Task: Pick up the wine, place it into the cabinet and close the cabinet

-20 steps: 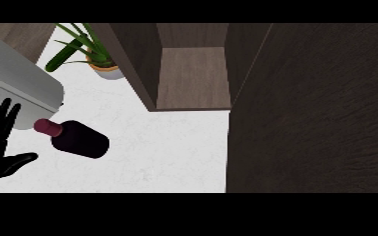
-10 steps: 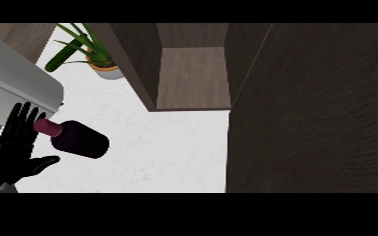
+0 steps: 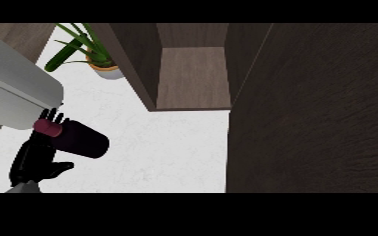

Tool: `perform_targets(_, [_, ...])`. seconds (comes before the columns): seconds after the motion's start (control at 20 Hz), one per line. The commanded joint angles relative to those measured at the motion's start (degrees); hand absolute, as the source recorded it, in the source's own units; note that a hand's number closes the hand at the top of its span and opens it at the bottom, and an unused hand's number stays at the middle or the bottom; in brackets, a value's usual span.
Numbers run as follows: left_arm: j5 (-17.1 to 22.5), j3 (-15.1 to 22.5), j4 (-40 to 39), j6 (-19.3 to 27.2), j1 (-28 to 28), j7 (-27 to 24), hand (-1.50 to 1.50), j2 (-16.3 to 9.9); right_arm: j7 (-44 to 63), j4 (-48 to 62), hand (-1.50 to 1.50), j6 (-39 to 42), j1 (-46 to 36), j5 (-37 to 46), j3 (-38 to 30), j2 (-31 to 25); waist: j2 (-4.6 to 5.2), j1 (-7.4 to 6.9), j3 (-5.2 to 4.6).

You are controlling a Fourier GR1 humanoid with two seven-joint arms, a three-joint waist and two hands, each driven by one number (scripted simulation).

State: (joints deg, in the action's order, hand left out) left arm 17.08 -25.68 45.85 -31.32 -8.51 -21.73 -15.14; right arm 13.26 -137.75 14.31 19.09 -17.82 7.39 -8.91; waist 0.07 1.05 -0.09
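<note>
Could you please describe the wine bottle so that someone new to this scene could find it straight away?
Start at the open cabinet at the top middle, then look down and left across the white counter. The wine bottle stands there, just by the left hand. It is the only dark maroon thing, unlike the green potted plant.

Left robot hand (image 3: 35, 160): matte black all over, slim segmented fingers and a separate thumb. Small strip of grey forearm below it, at lower left. No markings or cables visible.
</note>
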Motion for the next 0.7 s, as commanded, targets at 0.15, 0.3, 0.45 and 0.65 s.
perform_targets(0.15, [-1.6, 0.4, -13.5, -4.8, -5.0, -6.4, -1.50, -1.9, 6.2, -9.8, -1.50, -1.8, 0.4, -6.5, -1.5, -0.6, 0.07, 0.07, -0.04])
perform_targets(0.3, [-2.9, 0.8, -17.6, -2.7, -8.3, -9.0, -1.50, -0.4, 3.9, -9.7, -1.50, -1.5, 1.9, -1.5, 2.5, 1.1, 0.02, 0.40, -0.04])
perform_targets(0.45, [-2.1, 0.0, -20.8, -6.0, -7.2, -12.0, -1.50, -2.0, 4.2, -7.8, -1.50, -0.8, 0.5, -5.6, -2.1, -0.1, 0.07, -0.01, -0.02])
perform_targets(0.65, [-0.7, -1.2, -24.7, -5.9, -10.5, -12.3, -1.50, -2.3, 6.5, -6.5, -1.50, -4.1, -3.3, -3.4, -0.6, 1.5, 0.14, -0.19, -0.05])
